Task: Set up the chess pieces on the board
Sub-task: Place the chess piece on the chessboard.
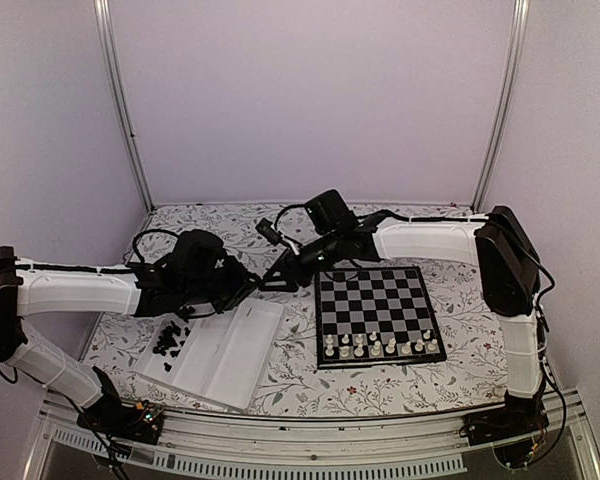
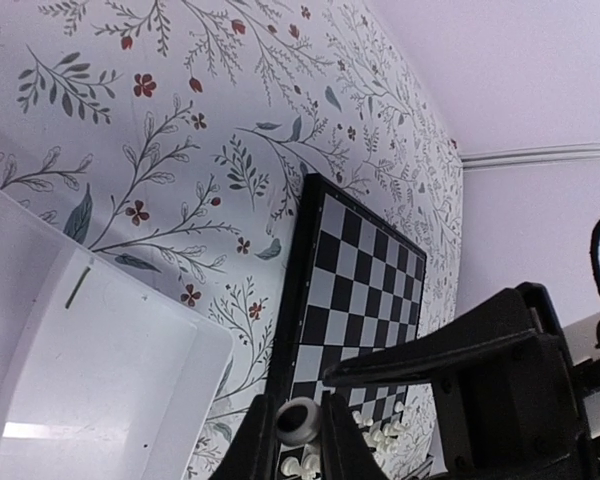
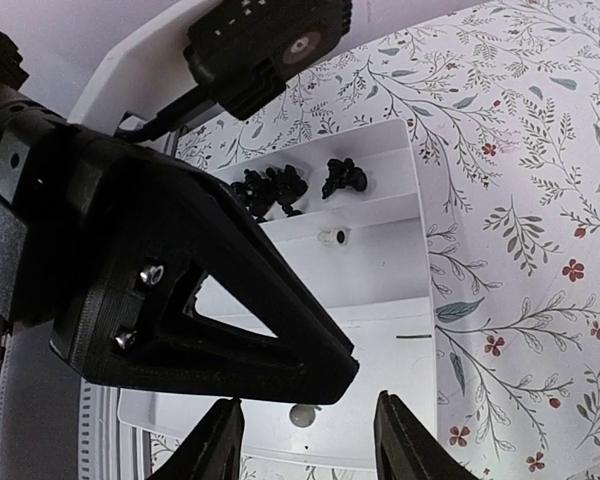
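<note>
While left hand (image 2: 300, 447) grips a white piece (image 2: 300, 421) near board (image 2: 352, 285) edge | right hand (image 3: 306, 445) released above tray (image 3: 380, 240)

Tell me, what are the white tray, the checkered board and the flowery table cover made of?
White tray: probably smooth plastic, from its thin moulded walls and soft glare. Board: black and silver-grey checks with slight sheen; plastic or coated metal, unclear. Table cover: matte floral print, cloth or paper.

Note: you have a white compartment tray (image 1: 235, 345) close below the left hand (image 2: 300, 430), resting on the floral-patterned desk (image 1: 280, 385). Plain lilac walls (image 1: 310, 100) stand beyond the hand.
</note>
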You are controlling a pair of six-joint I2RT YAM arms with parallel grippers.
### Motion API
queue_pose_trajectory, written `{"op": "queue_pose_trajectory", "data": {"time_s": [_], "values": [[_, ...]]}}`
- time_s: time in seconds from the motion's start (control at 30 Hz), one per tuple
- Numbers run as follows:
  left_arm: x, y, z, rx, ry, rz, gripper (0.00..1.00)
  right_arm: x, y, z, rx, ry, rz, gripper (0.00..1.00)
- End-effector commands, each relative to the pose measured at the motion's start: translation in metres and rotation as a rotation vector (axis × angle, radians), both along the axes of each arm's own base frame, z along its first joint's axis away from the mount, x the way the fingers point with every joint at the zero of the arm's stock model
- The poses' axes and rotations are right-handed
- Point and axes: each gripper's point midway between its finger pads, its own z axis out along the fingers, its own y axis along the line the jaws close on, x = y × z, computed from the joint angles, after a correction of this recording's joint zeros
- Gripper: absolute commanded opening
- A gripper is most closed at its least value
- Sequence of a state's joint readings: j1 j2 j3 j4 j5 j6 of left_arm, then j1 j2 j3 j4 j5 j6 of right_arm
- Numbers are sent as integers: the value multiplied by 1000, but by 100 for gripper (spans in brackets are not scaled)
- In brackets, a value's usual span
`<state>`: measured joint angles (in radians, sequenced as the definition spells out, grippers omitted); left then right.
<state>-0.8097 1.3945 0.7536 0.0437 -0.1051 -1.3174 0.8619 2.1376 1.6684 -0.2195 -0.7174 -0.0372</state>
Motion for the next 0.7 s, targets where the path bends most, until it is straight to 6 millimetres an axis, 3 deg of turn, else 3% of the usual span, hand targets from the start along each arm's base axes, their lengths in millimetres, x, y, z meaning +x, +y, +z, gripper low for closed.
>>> {"op": "queue_pose_trajectory", "data": {"time_s": [0.0,0.67], "values": [[-1,-1,6,-23,-26,10,15,-19,8,-10,-7,25,48,47],[-5,-19,9,-94,-16,-51,14,-5,8,-8,-14,-12,-24,28]]}}
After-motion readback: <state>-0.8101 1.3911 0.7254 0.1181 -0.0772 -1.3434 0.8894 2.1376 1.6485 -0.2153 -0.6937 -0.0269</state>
